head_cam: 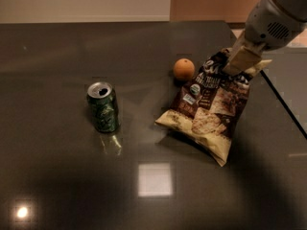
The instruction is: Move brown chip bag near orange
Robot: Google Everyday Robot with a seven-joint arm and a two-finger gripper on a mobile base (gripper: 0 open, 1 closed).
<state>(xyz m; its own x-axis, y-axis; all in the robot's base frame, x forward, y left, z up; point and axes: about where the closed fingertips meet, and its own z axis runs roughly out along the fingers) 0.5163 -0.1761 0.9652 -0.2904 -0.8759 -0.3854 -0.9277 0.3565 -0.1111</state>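
The brown chip bag (211, 107) lies on the dark table (57, 166) right of centre, its top end lifted. My gripper (238, 63) comes in from the upper right and is shut on the bag's top edge. The orange (183, 69) sits just left of the bag's top, a small gap or light touch between them; I cannot tell which.
A green soda can (103, 107) stands upright left of centre, well apart from the bag. The table's right edge (283, 104) runs diagonally just beyond the bag. A bright light reflection shows on the table near the front.
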